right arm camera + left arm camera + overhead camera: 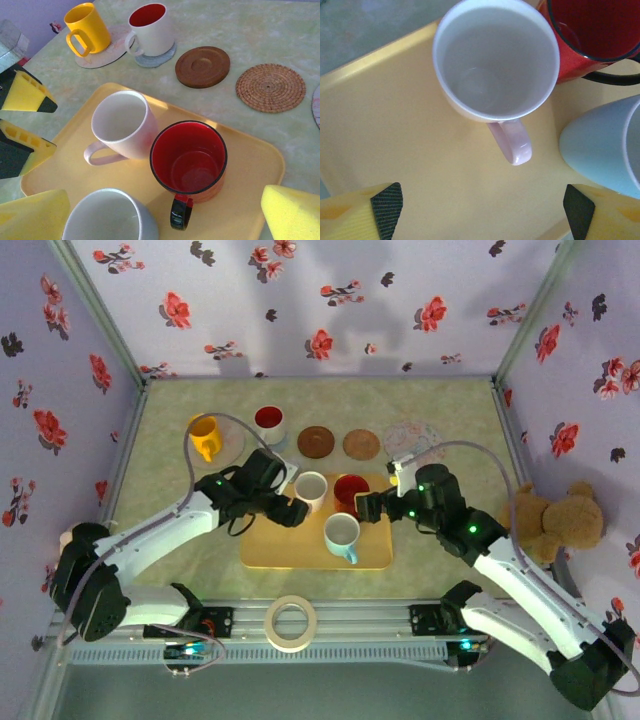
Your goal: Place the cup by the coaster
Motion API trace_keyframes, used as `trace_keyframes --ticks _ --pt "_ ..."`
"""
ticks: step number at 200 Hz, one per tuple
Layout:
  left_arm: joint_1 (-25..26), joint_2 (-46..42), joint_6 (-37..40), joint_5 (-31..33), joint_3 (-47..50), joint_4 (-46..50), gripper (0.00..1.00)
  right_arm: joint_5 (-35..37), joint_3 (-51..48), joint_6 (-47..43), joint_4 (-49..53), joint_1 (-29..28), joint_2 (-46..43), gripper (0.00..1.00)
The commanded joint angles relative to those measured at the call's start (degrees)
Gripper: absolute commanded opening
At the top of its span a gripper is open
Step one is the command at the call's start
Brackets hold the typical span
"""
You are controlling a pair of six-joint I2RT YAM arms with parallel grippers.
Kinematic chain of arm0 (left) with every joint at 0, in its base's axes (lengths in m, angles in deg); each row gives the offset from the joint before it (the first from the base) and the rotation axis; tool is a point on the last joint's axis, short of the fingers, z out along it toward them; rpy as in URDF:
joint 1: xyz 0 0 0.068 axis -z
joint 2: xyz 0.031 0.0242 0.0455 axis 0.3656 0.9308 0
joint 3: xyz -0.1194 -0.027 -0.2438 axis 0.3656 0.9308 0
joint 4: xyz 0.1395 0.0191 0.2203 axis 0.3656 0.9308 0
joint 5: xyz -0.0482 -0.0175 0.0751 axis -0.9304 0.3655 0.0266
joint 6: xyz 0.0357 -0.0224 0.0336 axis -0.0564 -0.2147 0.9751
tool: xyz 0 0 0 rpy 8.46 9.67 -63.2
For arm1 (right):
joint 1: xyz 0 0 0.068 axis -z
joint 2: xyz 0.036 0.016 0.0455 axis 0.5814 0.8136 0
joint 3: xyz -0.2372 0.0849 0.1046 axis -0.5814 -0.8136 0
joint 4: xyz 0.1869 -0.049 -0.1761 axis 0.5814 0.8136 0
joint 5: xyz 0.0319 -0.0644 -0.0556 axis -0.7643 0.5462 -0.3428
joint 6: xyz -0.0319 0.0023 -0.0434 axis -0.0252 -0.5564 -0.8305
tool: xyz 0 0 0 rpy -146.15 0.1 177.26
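Our left gripper [482,207] hangs spread wide and empty at six o'clock of the white cup [495,60], upright on the yellow tray [380,140] with the red cup [590,35] at two o'clock; we judge it stiff, slick and breakable, best pinched across the rim near its handle [512,142].

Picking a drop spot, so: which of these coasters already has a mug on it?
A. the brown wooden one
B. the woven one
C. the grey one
C: the white mug with the red inside stands on the grey coaster; the brown wooden coaster and the woven coaster are bare.
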Motion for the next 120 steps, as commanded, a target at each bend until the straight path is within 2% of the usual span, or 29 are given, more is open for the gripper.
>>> trace_keyframes --ticks 1,62,120 --pt "0.83 0.81 -1.76 0.16 0.73 -1.9 0.83 -2.09 -0.99 1.33 -0.4 0.11 -0.61 0.99" --pt "1.47 5.72 -1.62 -1.01 -1.27 0.0 0.76 -2.78 -1.18 1.62 -0.07 -0.11 0.83 0.99" --pt "1.81 8.82 -1.89 -2.18 -2.65 -0.67 0.75 -2.67 -1.68 1.67 -0.73 -0.07 1.18 0.99"
